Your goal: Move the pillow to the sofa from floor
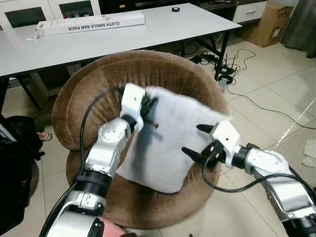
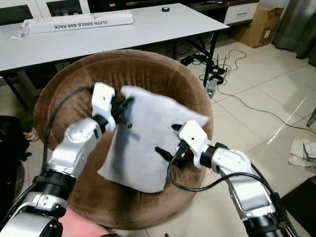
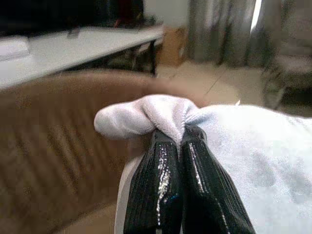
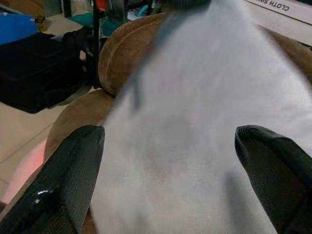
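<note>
A white pillow (image 1: 168, 143) lies tilted over the seat of the round brown sofa chair (image 1: 94, 89), its top toward the backrest. My left gripper (image 1: 149, 106) is shut on the pillow's upper left corner; in the left wrist view the black fingers (image 3: 161, 175) pinch a bunched fold of white fabric (image 3: 146, 114). My right gripper (image 1: 193, 139) is open at the pillow's right side, its two fingers spread just in front of the fabric. The right wrist view shows the pillow (image 4: 204, 112) between the wide-apart fingertips (image 4: 73, 170).
A white table (image 1: 123, 42) stands behind the sofa chair with a long white box (image 1: 91, 22) on it. A black bag (image 1: 15, 168) sits on the floor at left. Cables (image 1: 247, 94) and a cardboard box (image 1: 271, 22) lie at right.
</note>
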Available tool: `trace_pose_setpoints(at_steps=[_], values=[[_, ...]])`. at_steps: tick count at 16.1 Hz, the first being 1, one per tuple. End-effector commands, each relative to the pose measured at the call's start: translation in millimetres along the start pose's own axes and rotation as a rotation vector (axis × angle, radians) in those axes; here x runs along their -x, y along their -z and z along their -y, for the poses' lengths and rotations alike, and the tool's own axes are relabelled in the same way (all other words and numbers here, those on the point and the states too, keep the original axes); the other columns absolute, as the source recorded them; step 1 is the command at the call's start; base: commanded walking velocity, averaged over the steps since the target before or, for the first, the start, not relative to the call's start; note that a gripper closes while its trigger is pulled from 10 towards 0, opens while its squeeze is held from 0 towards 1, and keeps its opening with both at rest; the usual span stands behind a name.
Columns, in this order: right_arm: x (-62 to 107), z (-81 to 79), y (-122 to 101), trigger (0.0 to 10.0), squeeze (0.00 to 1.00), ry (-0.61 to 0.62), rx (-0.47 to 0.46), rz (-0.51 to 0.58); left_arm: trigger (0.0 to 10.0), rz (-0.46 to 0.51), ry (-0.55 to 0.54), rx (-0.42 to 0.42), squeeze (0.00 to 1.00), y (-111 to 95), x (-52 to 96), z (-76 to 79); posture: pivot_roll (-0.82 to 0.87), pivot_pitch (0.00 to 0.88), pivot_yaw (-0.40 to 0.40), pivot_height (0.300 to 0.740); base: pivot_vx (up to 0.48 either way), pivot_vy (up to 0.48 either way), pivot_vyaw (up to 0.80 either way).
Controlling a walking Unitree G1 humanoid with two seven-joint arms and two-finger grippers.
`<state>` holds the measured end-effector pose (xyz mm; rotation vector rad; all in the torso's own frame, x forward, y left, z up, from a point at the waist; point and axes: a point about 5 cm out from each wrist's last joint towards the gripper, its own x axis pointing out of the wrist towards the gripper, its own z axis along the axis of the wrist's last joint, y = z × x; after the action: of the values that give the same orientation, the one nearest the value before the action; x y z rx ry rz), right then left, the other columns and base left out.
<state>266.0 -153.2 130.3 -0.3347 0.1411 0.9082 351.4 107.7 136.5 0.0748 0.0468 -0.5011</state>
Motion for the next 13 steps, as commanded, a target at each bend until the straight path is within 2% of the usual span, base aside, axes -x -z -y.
trace_pose_setpoints(at_steps=[1, 3, 5, 7, 8, 9, 10, 13], values=[[1.9, -6.0, -1.2, 10.0, 0.00, -0.038, -0.010, -0.003, 10.0, 0.039, -0.037, -0.035, 0.00, -7.5, -5.5, -4.4, -0.02, 0.000, 0.037, 0.740, 0.000, 0.000, 0.00], [1.7, -15.3, 3.6, 10.0, 0.00, -0.053, -0.017, -0.025, 10.0, 0.016, -0.121, 0.012, 0.00, 15.8, -9.1, -5.6, -0.04, 0.000, 0.026, 0.740, 0.000, 0.000, 0.00], [-6.4, -22.0, 15.4, 10.0, 0.00, 0.018, -0.007, -0.073, 10.0, -0.034, -0.182, -0.006, 0.00, 32.8, -10.1, -4.6, -0.06, 0.000, 0.020, 0.740, 0.000, 0.000, 0.00], [-8.9, -27.4, 28.6, 10.0, 0.00, 0.110, -0.011, -0.135, 10.0, -0.045, -0.164, -0.041, 0.00, 34.0, -13.1, -1.9, -0.07, 0.000, 0.013, 0.740, 0.000, 0.000, 0.00], [-10.4, -29.6, 34.4, 10.0, 0.00, 0.172, -0.013, -0.167, 10.0, -0.050, -0.117, -0.090, 0.02, 34.8, -14.2, 0.6, -0.07, 0.000, 0.013, 0.740, 0.000, 0.000, 0.00], [-11.0, -30.3, 37.7, 10.0, 0.00, 0.210, -0.014, -0.186, 10.0, -0.047, -0.098, -0.117, 0.58, 34.8, -14.1, 1.1, -0.08, 0.000, 0.014, 0.740, 0.000, 0.000, 0.00], [-12.6, -33.0, 42.3, 10.0, 0.00, 0.272, -0.030, -0.209, 10.0, -0.042, -0.064, -0.156, 1.00, 35.3, -13.4, 1.4, -0.08, 0.000, 0.014, 0.740, 0.000, 0.000, 0.00], [-17.7, -39.2, 42.2, 10.0, 0.00, 0.327, -0.059, -0.210, 10.0, -0.069, -0.018, -0.243, 1.00, 38.5, -11.2, -0.6, -0.08, 0.000, 0.015, 0.740, 0.000, 0.000, 0.00]])
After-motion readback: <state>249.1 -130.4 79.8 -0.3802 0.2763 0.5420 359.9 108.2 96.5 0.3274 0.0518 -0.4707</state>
